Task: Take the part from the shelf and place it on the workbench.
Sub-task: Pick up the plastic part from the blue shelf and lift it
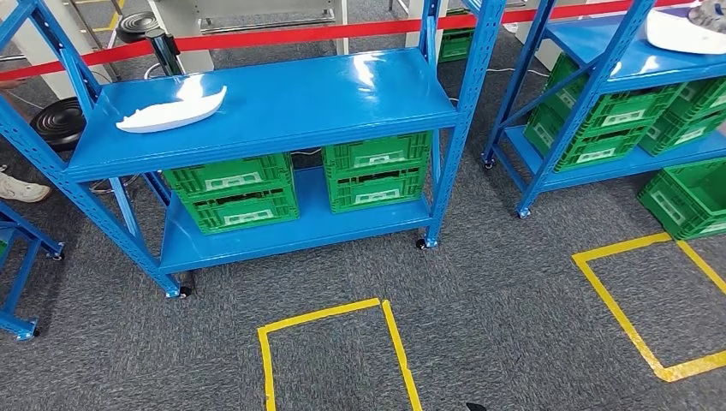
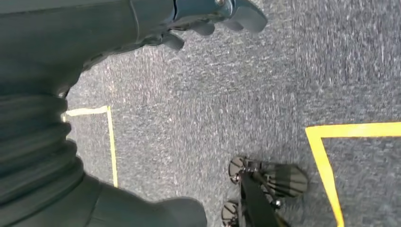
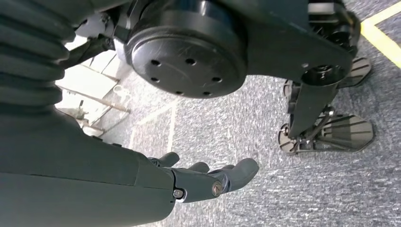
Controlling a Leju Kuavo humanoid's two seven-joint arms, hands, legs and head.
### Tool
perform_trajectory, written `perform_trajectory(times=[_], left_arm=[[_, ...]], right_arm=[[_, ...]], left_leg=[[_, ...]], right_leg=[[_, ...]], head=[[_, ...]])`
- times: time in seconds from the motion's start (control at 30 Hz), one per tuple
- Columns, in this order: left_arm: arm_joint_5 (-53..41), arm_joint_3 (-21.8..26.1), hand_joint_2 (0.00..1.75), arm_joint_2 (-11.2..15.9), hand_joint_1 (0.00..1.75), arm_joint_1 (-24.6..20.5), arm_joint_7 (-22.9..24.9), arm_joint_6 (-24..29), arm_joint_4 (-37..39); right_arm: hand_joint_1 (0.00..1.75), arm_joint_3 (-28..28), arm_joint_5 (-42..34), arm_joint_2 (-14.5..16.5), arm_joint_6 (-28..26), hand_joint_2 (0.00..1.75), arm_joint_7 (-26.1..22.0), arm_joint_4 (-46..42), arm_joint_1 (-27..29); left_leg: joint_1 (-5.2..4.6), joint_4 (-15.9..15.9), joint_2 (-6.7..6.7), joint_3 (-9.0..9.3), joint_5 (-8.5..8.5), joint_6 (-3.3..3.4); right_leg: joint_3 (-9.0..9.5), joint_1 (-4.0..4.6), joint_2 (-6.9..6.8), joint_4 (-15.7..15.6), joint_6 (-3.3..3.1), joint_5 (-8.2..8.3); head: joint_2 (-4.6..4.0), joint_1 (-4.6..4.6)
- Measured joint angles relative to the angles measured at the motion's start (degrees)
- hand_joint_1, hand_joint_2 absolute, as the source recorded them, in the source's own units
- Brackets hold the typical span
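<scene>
Standing before the blue shelf (image 1: 282, 103), the robot lets both arms hang; left hand (image 2: 208, 21) and right hand (image 3: 203, 177) hold nothing, fingers loosely apart. The white part (image 1: 171, 110) lies near the shelf's left edge (a careless reach could push it off).

L hand (image 2: 208, 21) & R hand (image 3: 208, 177) hang empty, fingers seemingly loose.

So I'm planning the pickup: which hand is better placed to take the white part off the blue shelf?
Probably the left. The white part lies at the left end of the blue shelf top. Both the left hand and right hand hang empty over the carpet, so side decides it.
</scene>
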Motion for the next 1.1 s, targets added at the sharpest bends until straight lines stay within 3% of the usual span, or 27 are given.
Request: perform_trajectory(times=[0.4,0.43,0.53,0.57,0.67,0.8,1.1], left_arm=[[-13.1,15.1,1.75,-2.6,0.0,-4.1,-1.4,6.2,3.5],[-14.2,16.4,1.31,-2.7,0.0,-4.5,-1.5,6.7,3.8],[-17.6,19.8,0.0,-3.3,0.0,-5.5,-2.0,8.1,4.6],[-18.8,20.8,0.0,-3.5,0.0,-5.9,-2.3,8.6,4.8],[-22.6,23.3,0.0,-4.0,0.0,-7.9,-4.3,9.4,5.3],[-27.1,24.4,1.75,-4.4,0.0,-12.2,-9.2,10.4,5.7],[-36.4,19.7,1.75,-4.9,0.0,-22.4,-18.8,13.4,5.5]], right_arm=[[0.0,-12.8,7.4,3.3,0.6,1.75,0.0,3.3,-3.7],[0.0,-13.8,8.0,3.6,0.7,1.75,0.0,3.6,-4.0],[0.0,-16.7,9.8,4.4,0.9,0.44,0.0,4.4,-4.8],[0.0,-17.6,10.5,4.6,1.0,0.0,0.0,4.7,-5.1],[0.0,-20.5,12.1,5.4,1.3,0.0,0.0,5.6,-6.0],[0.0,-22.8,14.2,6.1,1.3,0.0,0.0,6.5,-6.8],[0.0,-23.2,18.2,6.5,1.3,0.0,0.0,7.4,-7.1]], left_leg=[[0.0,0.0,0.0,0.01,0.0,0.0],[0.0,0.0,0.0,0.01,0.0,0.0],[0.0,0.0,0.0,0.02,0.01,-0.01],[0.0,0.0,0.0,0.02,0.01,-0.01],[0.01,0.0,0.0,0.03,0.03,-0.03],[0.01,0.0,0.0,0.04,0.09,-0.08],[0.01,0.0,-0.05,0.04,0.18,-0.08]], right_leg=[[0.01,0.0,0.0,0.0,0.0,0.0],[0.01,0.0,0.0,0.0,0.0,0.0],[0.01,0.0,0.0,0.0,0.0,0.0],[0.0,0.0,0.0,0.0,0.0,0.0],[0.0,0.0,-0.02,0.0,0.0,0.01],[0.03,0.0,-0.04,0.0,-0.01,0.04],[0.04,0.0,-0.08,0.0,-0.03,0.11]], head=[[0.0,0.0],[0.0,0.0],[0.0,0.0],[0.0,-0.01],[0.0,-0.01],[0.0,-0.01],[0.0,0.01]])
